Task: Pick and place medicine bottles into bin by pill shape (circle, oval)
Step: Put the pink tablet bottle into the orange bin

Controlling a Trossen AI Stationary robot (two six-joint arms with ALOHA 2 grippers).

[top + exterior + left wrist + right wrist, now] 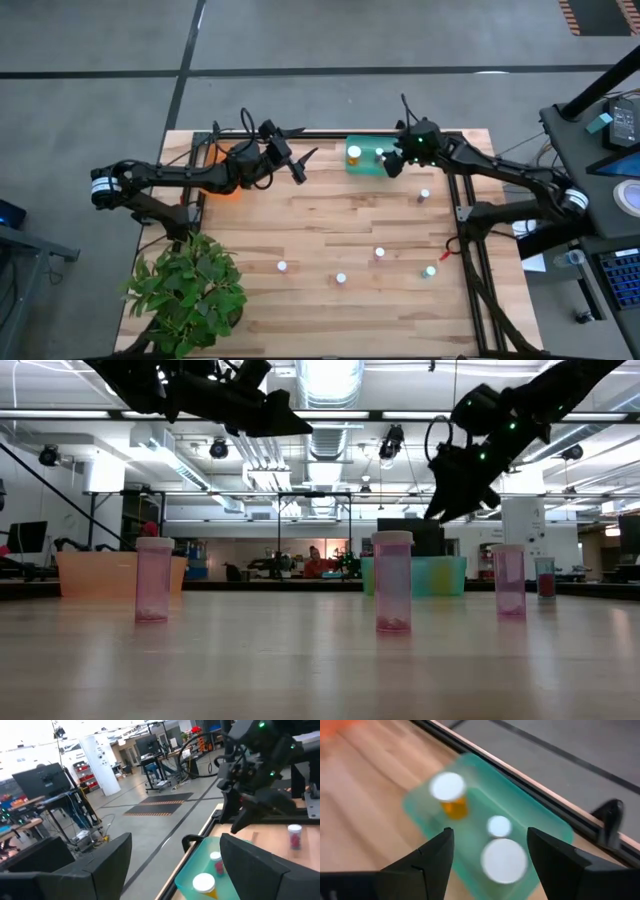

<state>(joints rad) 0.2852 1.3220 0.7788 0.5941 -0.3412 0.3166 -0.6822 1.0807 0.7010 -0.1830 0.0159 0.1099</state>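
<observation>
Two dark robot arms reach over a wooden table [330,230]. At its far edge sits a green bin [364,160] holding three white-capped medicine bottles, one with an orange body [451,795]. The right gripper [490,851] hovers directly above this bin, fingers spread wide and empty. The left gripper [300,163] hangs raised near an orange bin [225,170] at the far left, also spread wide and holding nothing. Five more small bottles [380,253] stand scattered upright across the tabletop. A leafy plant [188,290] occupies the near left corner.
</observation>
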